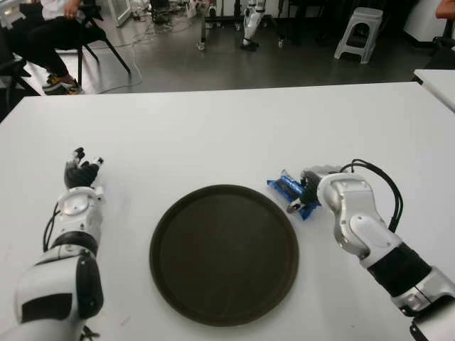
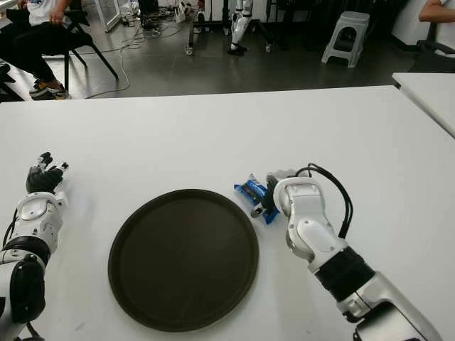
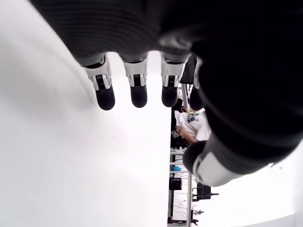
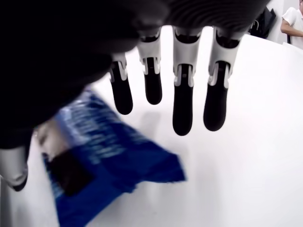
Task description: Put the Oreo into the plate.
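The Oreo, a blue packet [image 1: 284, 187], lies flat on the white table [image 1: 213, 128] just off the right rim of the dark round plate [image 1: 224, 253]. My right hand [image 1: 307, 190] hovers right at the packet from its right side. In the right wrist view the fingers [image 4: 182, 113] stretch out straight over the Oreo packet [image 4: 104, 161], spread and not closed on it, with the thumb at its other side. My left hand [image 1: 79, 172] shows to the left of the plate with relaxed fingers [image 3: 138, 92] holding nothing. Nothing is in the plate.
A person sits on a chair [image 1: 50, 28] beyond the table's far left corner. A grey stool [image 1: 359, 32] stands on the floor at the back right. Another white table's corner [image 1: 437, 82] shows at the right edge.
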Robot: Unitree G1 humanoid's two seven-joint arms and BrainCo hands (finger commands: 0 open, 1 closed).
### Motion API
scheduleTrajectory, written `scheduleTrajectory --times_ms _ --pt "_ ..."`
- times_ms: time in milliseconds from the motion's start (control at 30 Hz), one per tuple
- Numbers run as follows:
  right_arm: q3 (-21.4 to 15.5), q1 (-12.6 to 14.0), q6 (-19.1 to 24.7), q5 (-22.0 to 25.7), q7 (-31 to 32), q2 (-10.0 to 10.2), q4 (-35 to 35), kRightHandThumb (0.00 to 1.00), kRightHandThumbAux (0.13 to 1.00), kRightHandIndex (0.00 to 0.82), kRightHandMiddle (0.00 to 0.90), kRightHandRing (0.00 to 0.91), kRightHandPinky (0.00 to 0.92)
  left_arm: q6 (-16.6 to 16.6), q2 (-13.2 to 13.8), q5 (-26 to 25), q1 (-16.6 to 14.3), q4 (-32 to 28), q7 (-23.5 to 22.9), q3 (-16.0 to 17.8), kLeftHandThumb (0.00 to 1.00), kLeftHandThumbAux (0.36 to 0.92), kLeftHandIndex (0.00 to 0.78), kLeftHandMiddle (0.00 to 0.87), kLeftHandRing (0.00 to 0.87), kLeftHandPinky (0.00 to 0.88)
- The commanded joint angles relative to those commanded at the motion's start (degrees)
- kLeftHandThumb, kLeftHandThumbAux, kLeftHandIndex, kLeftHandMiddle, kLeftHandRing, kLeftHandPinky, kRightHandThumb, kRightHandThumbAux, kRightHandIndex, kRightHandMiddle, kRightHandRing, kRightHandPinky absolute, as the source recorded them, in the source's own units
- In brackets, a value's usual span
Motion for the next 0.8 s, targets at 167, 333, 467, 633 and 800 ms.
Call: scheduleTrajectory --times_ms 167,333,467,633,800 --pt "-0.47 0.18 -0.27 0.25 -1.41 0.25 0.12 0.0 0.51 0.274 0.296 0.33 0.408 0.09 -0.15 -0.2 -0.09 0.01 -0.06 0.23 0.0 0.772 0.0 0.0 0.0 0.023" --pt "-0.45 -0.77 0.01 0.11 -2.02 0.91 1.17 0.0 0.507 0.277 0.301 0.338 0.455 0.01 -0.34 -0.2 -0.19 -0.02 0.12 0.29 0.0 0.785 0.0 0.0 0.0 0.026" --pt "0.02 -2.25 -0.16 -0.08 -1.29 1.25 2.41 0.0 0.505 0.277 0.296 0.333 0.417 -0.04 -0.35 -0.05 -0.14 -0.01 0.33 0.19 0.0 0.798 0.0 0.002 0.006 0.033" --pt "0.35 -3.1 -0.8 -0.29 -1.92 1.14 3.05 0.0 0.503 0.277 0.29 0.327 0.4 -0.22 -0.43 -0.28 -0.13 -0.01 0.4 0.46 0.0 0.814 0.0 0.013 0.017 0.041" --pt "0.07 -3.14 -1.29 -0.06 -3.69 1.22 3.25 0.0 0.507 0.274 0.282 0.314 0.38 -0.26 -0.42 0.0 -0.14 -0.03 0.59 0.25 0.0 0.801 0.0 0.008 0.015 0.042"
